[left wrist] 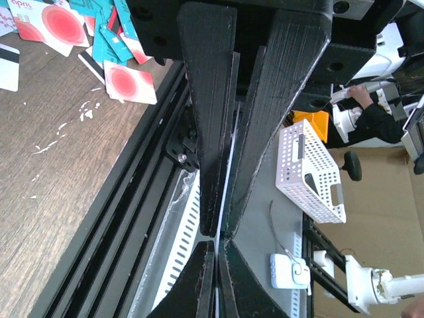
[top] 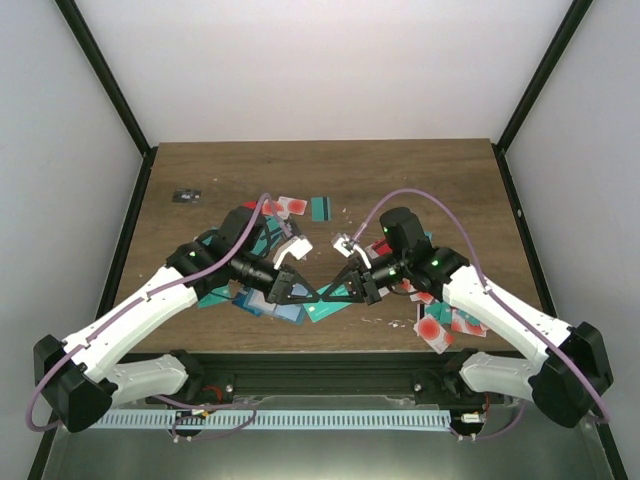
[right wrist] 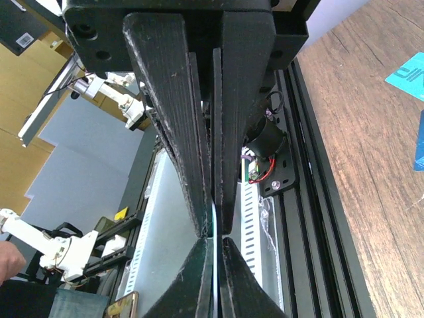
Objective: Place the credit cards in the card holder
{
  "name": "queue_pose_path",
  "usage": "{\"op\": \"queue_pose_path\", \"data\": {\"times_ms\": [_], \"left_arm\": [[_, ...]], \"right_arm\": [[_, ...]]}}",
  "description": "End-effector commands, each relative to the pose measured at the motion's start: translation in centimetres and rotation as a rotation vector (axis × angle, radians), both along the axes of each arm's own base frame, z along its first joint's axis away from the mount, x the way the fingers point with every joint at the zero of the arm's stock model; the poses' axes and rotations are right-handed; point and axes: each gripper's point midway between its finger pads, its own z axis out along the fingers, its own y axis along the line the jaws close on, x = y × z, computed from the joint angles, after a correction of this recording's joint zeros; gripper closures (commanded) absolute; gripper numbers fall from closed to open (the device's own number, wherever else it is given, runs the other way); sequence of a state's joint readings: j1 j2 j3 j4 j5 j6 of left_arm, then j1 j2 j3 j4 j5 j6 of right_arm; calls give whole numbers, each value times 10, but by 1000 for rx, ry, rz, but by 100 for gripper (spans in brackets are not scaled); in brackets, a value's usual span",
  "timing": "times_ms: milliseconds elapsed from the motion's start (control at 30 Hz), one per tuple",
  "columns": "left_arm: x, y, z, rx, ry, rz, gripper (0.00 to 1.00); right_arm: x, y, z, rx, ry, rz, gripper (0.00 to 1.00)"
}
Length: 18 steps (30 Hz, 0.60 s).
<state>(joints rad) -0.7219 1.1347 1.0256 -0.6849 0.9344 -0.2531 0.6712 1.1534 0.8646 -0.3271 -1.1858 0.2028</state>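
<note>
Left wrist view shows the left gripper [left wrist: 217,232] closed tight on one thin plastic credit card [left wrist: 227,179], seen from its edge. The right gripper [right wrist: 213,232] pinches the same card from the other side, and the two sets of tips nearly meet. They hold it above the near part of the brown wooden table [top: 420,180]. More teal cards [top: 320,208] and white cards with red circles [top: 432,328] lie around both arms. I cannot tell which teal thing is the card holder.
</note>
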Motion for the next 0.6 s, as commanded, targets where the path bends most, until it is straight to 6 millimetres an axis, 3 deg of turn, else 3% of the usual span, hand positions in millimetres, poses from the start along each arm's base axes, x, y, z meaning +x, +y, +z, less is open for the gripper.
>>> {"op": "queue_pose_path", "data": {"times_ms": [0, 100, 333, 467, 567], "left_arm": [[3, 1, 0, 21, -26, 24, 96], [26, 12, -19, 140, -57, 158, 96], [69, 72, -56, 299, -23, 465, 96], [80, 107, -91, 400, 50, 572, 96], [85, 116, -107, 438, 78, 607, 96]], "right_arm": [[4, 4, 1, 4, -25, -8, 88], [21, 5, -18, -81, -36, -113, 69], [43, -2, -73, -249, 106, -316, 59], [40, -5, -95, -265, 203, -357, 54], [38, -6, -109, -278, 261, -376, 48]]}}
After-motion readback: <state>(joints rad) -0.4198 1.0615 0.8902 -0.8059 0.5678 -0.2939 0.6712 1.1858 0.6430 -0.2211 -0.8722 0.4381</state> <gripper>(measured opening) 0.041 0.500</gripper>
